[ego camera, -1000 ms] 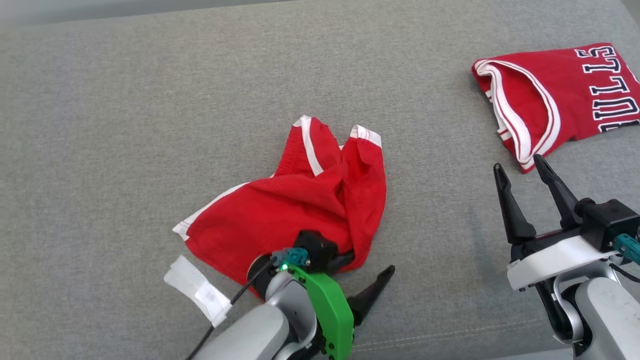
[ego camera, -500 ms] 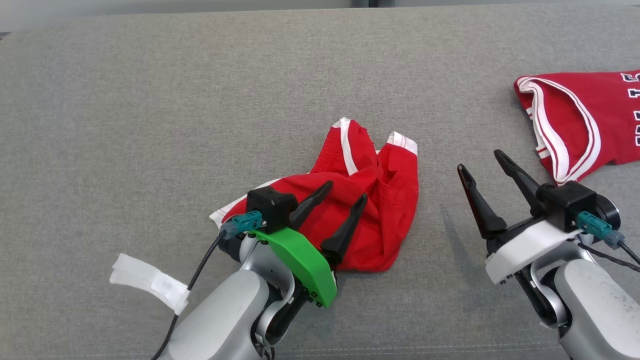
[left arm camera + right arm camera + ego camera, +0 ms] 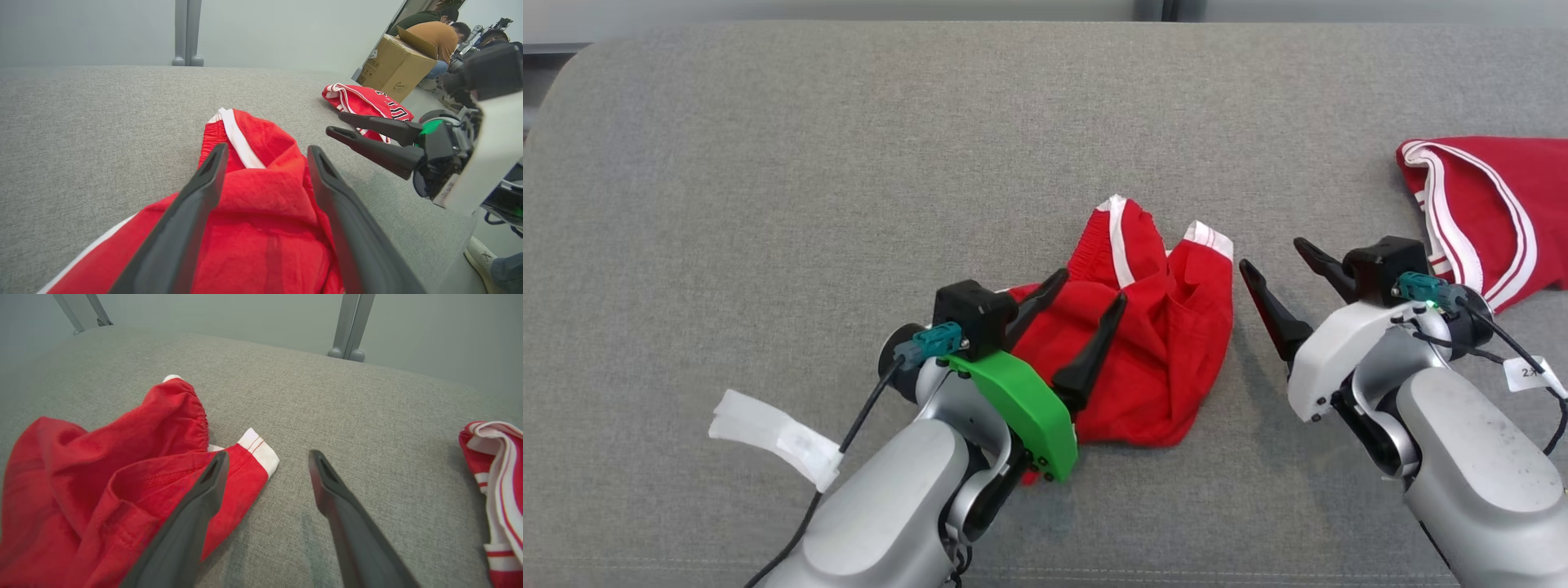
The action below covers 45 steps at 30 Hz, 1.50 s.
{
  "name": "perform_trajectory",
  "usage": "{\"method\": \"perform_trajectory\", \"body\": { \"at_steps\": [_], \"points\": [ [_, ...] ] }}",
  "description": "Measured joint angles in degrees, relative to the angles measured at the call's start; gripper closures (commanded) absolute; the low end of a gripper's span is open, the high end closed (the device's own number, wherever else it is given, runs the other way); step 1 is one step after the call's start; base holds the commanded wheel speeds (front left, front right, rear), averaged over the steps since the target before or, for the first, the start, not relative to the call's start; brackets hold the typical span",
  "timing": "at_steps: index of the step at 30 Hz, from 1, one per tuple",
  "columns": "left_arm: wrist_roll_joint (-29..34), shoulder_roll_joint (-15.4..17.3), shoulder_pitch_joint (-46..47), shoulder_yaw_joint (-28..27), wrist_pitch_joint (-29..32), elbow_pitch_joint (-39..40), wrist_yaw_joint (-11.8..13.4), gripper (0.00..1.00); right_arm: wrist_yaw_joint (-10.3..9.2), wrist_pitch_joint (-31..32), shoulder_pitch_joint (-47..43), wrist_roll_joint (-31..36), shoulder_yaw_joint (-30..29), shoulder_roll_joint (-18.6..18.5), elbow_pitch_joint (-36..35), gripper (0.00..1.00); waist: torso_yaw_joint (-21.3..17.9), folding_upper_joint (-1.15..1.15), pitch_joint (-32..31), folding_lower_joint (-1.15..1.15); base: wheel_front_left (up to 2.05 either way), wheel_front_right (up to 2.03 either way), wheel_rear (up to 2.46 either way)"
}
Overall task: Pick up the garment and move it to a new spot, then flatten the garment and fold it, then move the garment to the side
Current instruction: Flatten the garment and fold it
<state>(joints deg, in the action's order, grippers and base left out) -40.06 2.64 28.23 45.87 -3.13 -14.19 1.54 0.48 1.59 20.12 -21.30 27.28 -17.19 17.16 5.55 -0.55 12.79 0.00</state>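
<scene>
Seems to be the opening step: reaching in to pick up the shorts (image 3: 1152,351), crumpled in a red heap near the middle of the grey cushion (image 3: 809,163), with the white-trimmed leg ends turned away from the robot. Not yet flattened or folded. Poised low over the near-left part of the heap with the left gripper (image 3: 1092,286), fingers wide apart and empty; hard to tell whether touching the cloth. Moving in toward the heap's right edge with the right gripper (image 3: 1272,254), fingers likewise spread, holding nothing, both over bare cushion right of the white cuff (image 3: 259,451). Probably calls next for dipping down and pinching a firm fold on each side before lifting. Worth steering clear of the jersey (image 3: 1494,212) lying well apart at the far right.
</scene>
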Motion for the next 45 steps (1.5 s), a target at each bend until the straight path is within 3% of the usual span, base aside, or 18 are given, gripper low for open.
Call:
{"method": "perform_trajectory", "body": {
  "at_steps": [17,23,24,25,26,34,41,45],
  "points": [
    [-0.6,-0.1,0.0,2.1,0.5,1.0,0.6,0.0,0.03,5.5,6.6,-1.1,-1.0,1.1,11.8,0.0,5.3,0.0,2.4,0.0,0.0,0.0,0.0],
    [-0.6,-0.1,0.0,1.1,0.0,0.7,1.1,0.0,1.57,6.4,7.1,-1.9,-0.1,2.4,15.3,0.0,6.8,0.0,3.0,0.0,0.0,0.0,0.0],
    [-0.6,-0.1,0.0,0.9,-0.1,0.7,1.1,0.0,1.88,6.6,7.7,-2.1,0.0,2.7,15.8,0.09,6.9,0.0,3.0,0.0,0.0,0.0,0.0],
    [-0.6,-0.1,0.0,0.9,-0.3,0.7,1.1,0.0,2.32,6.8,8.1,-2.2,0.3,2.7,16.2,0.71,6.9,0.0,3.0,0.0,0.0,0.0,0.0],
    [-0.6,-0.1,0.0,0.9,-0.5,0.6,1.1,0.0,2.98,6.9,8.5,-2.3,0.7,2.7,16.5,1.0,7.0,0.0,3.0,0.0,0.0,0.0,0.0],
    [-1.6,-0.1,0.1,0.3,-1.9,-0.6,1.1,0.0,5.3,3.4,14.0,-0.9,3.0,2.8,14.9,1.0,7.3,0.0,1.4,0.0,0.0,0.0,0.0],
    [-2.0,-0.1,0.1,-0.9,-2.6,-2.2,1.2,0.0,6.19,-1.4,18.3,0.2,6.1,4.3,9.2,1.0,7.4,0.0,-1.1,0.0,0.0,0.0,0.0],
    [-2.1,0.5,-0.1,-1.8,-3.1,-3.2,1.6,0.0,6.7,-6.3,19.7,1.5,11.1,4.2,2.8,1.0,7.1,0.0,-3.1,0.0,0.0,0.0,0.0]
  ]
}}
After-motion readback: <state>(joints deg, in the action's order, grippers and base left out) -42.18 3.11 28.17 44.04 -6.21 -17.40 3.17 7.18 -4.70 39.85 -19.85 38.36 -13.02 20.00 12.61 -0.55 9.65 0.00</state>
